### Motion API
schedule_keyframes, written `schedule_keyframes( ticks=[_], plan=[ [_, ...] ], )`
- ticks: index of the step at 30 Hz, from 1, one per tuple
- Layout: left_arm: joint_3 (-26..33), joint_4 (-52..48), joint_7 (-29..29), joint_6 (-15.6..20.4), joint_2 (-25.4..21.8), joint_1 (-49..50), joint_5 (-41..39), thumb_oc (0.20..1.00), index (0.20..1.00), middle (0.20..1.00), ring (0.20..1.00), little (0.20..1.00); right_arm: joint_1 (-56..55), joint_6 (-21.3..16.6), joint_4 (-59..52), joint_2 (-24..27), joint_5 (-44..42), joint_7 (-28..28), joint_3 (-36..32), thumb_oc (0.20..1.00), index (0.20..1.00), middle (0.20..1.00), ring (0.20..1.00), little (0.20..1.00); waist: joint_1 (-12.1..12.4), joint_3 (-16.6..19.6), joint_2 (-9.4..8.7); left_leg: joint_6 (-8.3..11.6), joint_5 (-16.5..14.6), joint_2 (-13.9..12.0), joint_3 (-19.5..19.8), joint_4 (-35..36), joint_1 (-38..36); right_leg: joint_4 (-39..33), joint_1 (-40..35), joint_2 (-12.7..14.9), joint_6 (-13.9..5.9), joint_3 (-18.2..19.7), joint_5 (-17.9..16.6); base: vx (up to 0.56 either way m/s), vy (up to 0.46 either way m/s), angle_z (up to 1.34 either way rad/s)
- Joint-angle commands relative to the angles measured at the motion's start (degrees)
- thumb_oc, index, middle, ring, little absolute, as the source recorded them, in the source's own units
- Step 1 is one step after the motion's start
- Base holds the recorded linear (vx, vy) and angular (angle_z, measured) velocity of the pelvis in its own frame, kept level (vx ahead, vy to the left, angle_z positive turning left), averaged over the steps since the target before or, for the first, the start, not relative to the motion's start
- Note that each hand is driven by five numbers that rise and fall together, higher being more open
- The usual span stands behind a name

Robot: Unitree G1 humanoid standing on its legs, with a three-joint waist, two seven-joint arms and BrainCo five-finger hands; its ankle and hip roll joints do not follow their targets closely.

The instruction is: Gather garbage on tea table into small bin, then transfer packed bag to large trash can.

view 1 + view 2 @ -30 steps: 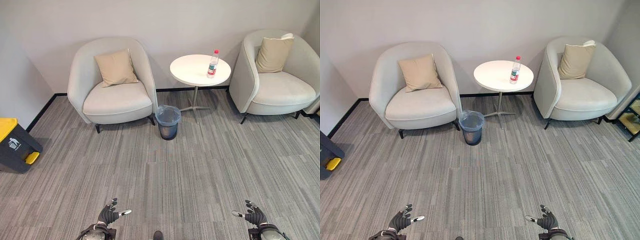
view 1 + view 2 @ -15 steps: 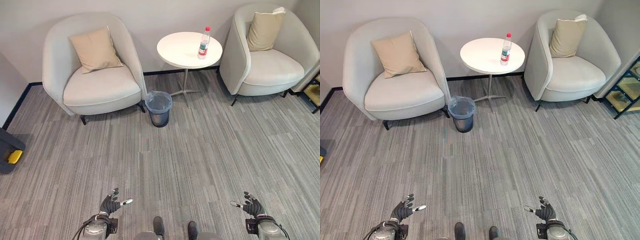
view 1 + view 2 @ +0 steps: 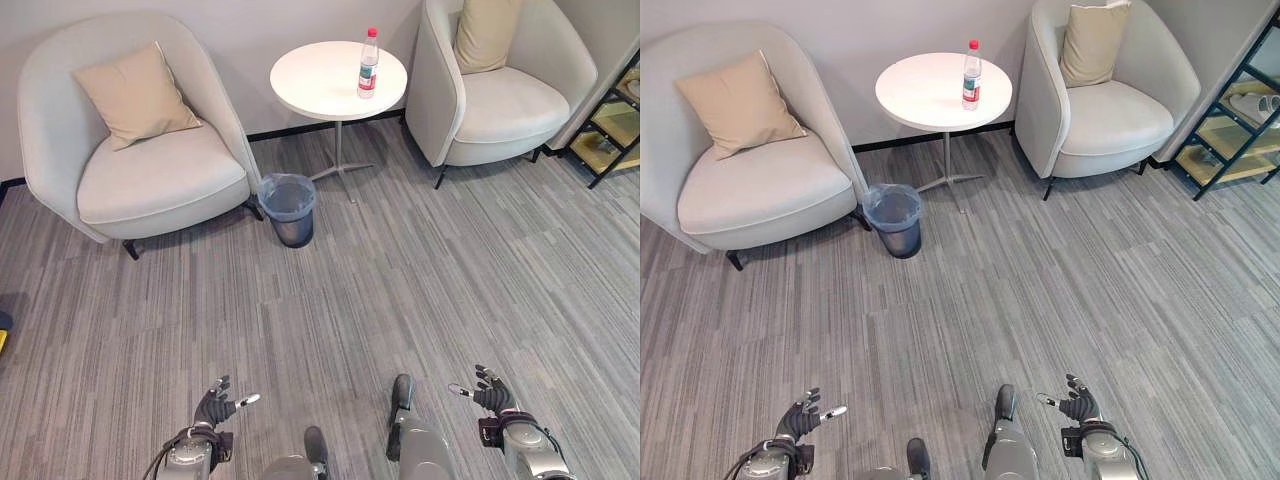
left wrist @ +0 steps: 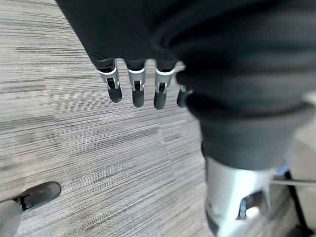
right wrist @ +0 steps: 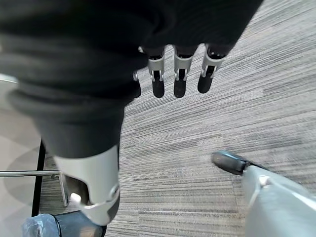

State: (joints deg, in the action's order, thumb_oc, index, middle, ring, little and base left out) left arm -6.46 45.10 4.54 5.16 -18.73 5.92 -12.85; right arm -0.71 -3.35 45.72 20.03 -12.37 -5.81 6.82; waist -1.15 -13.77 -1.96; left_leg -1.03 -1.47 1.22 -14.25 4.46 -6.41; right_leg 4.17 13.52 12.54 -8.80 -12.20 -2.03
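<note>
Comparing against the frames a second back, the whole view had shifted, so the camera moved nearer; left hand [image 3: 213, 408] and right hand [image 3: 489, 397] hung spread and empty, bottle [image 3: 368, 63] upright on tea table [image 3: 315, 80], small bin [image 3: 287, 208] beside it, approach underway.

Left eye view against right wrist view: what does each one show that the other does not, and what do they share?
The left eye view adds the bottle standing on the round table, the two armchairs with cushions, and the left hand. The right wrist view adds a close look along the right hand's fingers, straight and holding nothing. Both share the right hand, the small bin and the grey carpet.
</note>
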Motion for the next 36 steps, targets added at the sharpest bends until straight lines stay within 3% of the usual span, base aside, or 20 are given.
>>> schedule_keyframes(
  ticks=[1,2,3,4,5,6,7,11,16,17,18,22,25,26,28,29,32,36],
  plan=[
    [-0.28,-2.73,0.5,2.1,-0.78,-0.77,-1.17,1.0,1.0,1.0,1.0,1.0,0.27,-2.48,-2.72,2.19,0.63,-0.99,0.35,1.0,1.0,1.0,1.0,1.0,0.13,2.31,1.28,1.98,-10.54,-1.12,10.54,-8.3,-2.15,-0.42,-3.43,-3.35,-0.64,-0.56,-1.92,0.21,-0.264,0.62],
    [-0.59,-2.66,0.25,1.96,-0.31,-0.74,-1.16,1.0,1.0,1.0,1.0,1.0,-0.11,-2.74,-3.88,2.61,0.64,-0.94,0.26,1.0,1.0,1.0,1.0,1.0,-0.14,2.94,1.81,3.81,-8.24,-2.96,11.12,-10.25,-1.6,-1.37,-4.58,-4.64,0.36,-0.51,-1.31,0.23,-0.372,0.7],
    [-1.11,-2.8,0.1,1.82,0.29,-1.25,-1.68,1.0,1.0,1.0,1.0,1.0,-0.26,-3.37,-4.35,3.0,-0.17,-0.99,0.13,1.0,1.0,1.0,1.0,1.0,-0.5,2.8,2.28,6.23,-3.99,-5.02,11.15,-16.94,1.52,-3.14,-6.84,-6.05,2.01,-0.84,-0.22,0.23,-0.371,0.56],
    [-1.11,-2.8,0.1,1.82,0.29,-1.25,-1.68,1.0,1.0,1.0,1.0,1.0,-0.26,-3.37,-4.35,3.01,-0.17,-0.99,0.13,1.0,1.0,1.0,1.0,1.0,-0.53,2.82,2.29,6.24,-4.02,-5.03,11.18,-16.98,1.56,-3.15,-6.84,-6.05,2.01,-0.87,-0.23,0.16,-0.322,0.35],
    [-1.77,-3.02,-0.14,1.75,0.58,-1.88,-1.77,1.0,1.0,1.0,1.0,1.0,-0.15,-3.53,-4.07,3.48,-0.67,-1.32,0.12,1.0,1.0,1.0,1.0,1.0,-0.38,2.16,2.08,6.94,-1.26,-6.12,10.79,-22.86,4.55,-4.34,-8.82,-6.71,3.39,-1.0,0.91,0.07,-0.141,-0.02],
    [-1.77,-3.01,-0.14,1.75,0.58,-1.91,-1.77,1.0,1.0,1.0,1.0,1.0,-0.12,-3.55,-4.05,3.48,-0.67,-1.32,0.12,1.0,1.0,1.0,1.0,1.0,-0.48,2.15,2.15,6.98,-1.39,-6.2,10.92,-23.15,4.74,-4.41,-8.86,-6.77,3.43,-1.12,0.89,0.22,-0.298,-0.25],
    [-2.61,-2.55,-0.24,1.7,1.01,-3.0,-1.97,1.0,1.0,1.0,1.0,1.0,-0.04,-3.18,-3.88,3.82,-1.02,-1.41,0.27,1.0,1.0,1.0,1.0,1.0,-0.19,1.55,1.78,6.34,-0.11,-6.52,10.79,-25.57,7.86,-5.75,-11.43,-7.48,4.49,-1.14,2.6,0.2,-0.191,-0.24],
    [-3.81,-2.5,-0.59,1.36,0.85,-3.58,-1.15,1.0,1.0,1.0,1.0,1.0,-0.04,-3.07,-2.84,4.08,-1.57,-1.12,0.32,1.0,1.0,1.0,1.0,1.0,0.54,1.62,0.74,4.39,-3.92,-2.85,11.18,-19.44,12.97,-6.93,-13.66,-7.66,4.09,-0.71,4.23,0.21,-0.114,0.03],
    [-3.78,-2.92,-0.39,1.2,0.32,-3.25,-0.81,1.0,1.0,1.0,1.0,1.0,0.14,-2.83,-1.59,3.56,-1.41,-1.99,0.84,1.0,1.0,1.0,1.0,1.0,2.94,1.28,1.9,5.28,5.72,-1.53,10.56,-6.73,20.19,-7.59,-17.4,-10.8,4.08,0.66,6.78,0.23,-0.01,-0.01],
    [-3.78,-2.93,-0.39,1.19,0.31,-3.22,-0.81,1.0,1.0,1.0,1.0,1.0,0.12,-2.83,-1.6,3.54,-1.4,-2.0,0.84,1.0,1.0,1.0,1.0,1.0,3.01,1.22,1.8,5.28,5.83,-1.46,10.46,-6.46,19.93,-7.58,-17.5,-10.71,4.06,0.74,6.84,0.39,0.085,-0.19],
    [-3.19,-2.58,-0.12,1.13,0.19,-2.91,-0.65,1.0,1.0,1.0,1.0,1.0,-0.37,-2.55,-1.61,3.15,-0.99,-2.34,0.87,1.0,1.0,1.0,1.0,1.0,3.91,1.48,1.9,5.52,7.59,-2.14,7.97,-3.08,22.01,-7.25,-19.89,-11.46,3.91,1.86,8.42,0.31,0.076,-0.12],
    [-2.39,-2.79,-0.18,1.18,0.17,-1.75,-0.8,1.0,1.0,1.0,1.0,1.0,-0.67,-2.16,-1.55,2.7,0.14,-1.74,1.17,1.0,1.0,1.0,1.0,1.0,4.68,2.29,1.93,4.99,9.04,-2.8,8.09,-3.75,21.52,-6.5,-22.62,-11.73,3.7,4.2,10.12,0.38,0.133,-0.3],
    [-2.26,-2.64,-0.57,1.09,-0.34,-0.97,-0.42,1.0,1.0,1.0,1.0,1.0,-0.53,-1.98,-1.13,1.7,0.4,-1.03,1.42,1.0,1.0,1.0,1.0,1.0,5.33,3.26,0.05,3.59,6.87,-2.39,7.3,-8.65,21.91,-5.39,-23.98,-8.59,2.52,6.03,10.78,0.42,0.228,-0.64],
    [-2.0,-2.31,-0.5,1.01,-1.22,-1.46,-0.56,1.0,1.0,1.0,1.0,1.0,0.43,-1.9,-0.19,0.82,-0.25,-0.9,1.36,1.0,1.0,1.0,1.0,1.0,6.14,4.13,-1.1,2.15,3.33,-1.73,6.58,-12.15,22.57,-2.27,-22.28,-6.44,1.01,7.11,10.55,0.43,0.305,-0.41],
    [-1.44,-2.75,-0.16,1.03,-2.37,-1.92,-0.6,1.0,1.0,1.0,1.0,1.0,1.05,-1.9,-0.31,0.54,-0.3,-0.66,1.77,1.0,1.0,1.0,1.0,1.0,6.32,3.99,-1.3,0.52,0.55,-1.07,6.43,-13.06,21.6,5.77,-18.26,-5.52,-0.74,7.96,8.31,0.33,0.267,-0.41],
    [-1.5,-2.63,0.15,1.12,-2.77,-2.36,-0.5,1.0,1.0,1.0,1.0,1.0,1.4,-1.89,-0.63,0.43,-0.3,-0.61,2.07,1.0,1.0,1.0,1.0,1.0,5.63,3.15,-0.99,-0.43,-0.85,-0.51,6.81,-12.92,19.46,10.8,-14.09,-5.03,-0.97,8.12,5.25,0.22,0.169,-0.37],
    [-1.49,-1.83,0.24,1.26,-2.59,-2.82,-0.72,1.0,1.0,1.0,1.0,1.0,2.47,-1.67,0.11,0.89,0.1,-0.41,2.7,1.0,1.0,1.0,1.0,1.0,3.96,2.29,0.56,-1.08,-3.01,-0.32,7.59,-10.89,13.86,8.49,-7.49,-5.47,0.59,4.32,4.94,0.3,0.108,-0.1],
    [-1.47,-0.47,0.33,1.27,-1.62,-2.93,-0.6,1.0,1.0,1.0,1.0,1.0,2.52,-1.65,-0.9,1.39,0.36,-0.32,3.28,1.0,1.0,1.0,1.0,1.0,1.84,0.21,0.67,-0.68,-5.5,1.11,9.4,-9.31,6.59,1.0,-2.34,-6.14,0.2,0.88,1.13,0.38,-0.045,0.23]
  ],
)
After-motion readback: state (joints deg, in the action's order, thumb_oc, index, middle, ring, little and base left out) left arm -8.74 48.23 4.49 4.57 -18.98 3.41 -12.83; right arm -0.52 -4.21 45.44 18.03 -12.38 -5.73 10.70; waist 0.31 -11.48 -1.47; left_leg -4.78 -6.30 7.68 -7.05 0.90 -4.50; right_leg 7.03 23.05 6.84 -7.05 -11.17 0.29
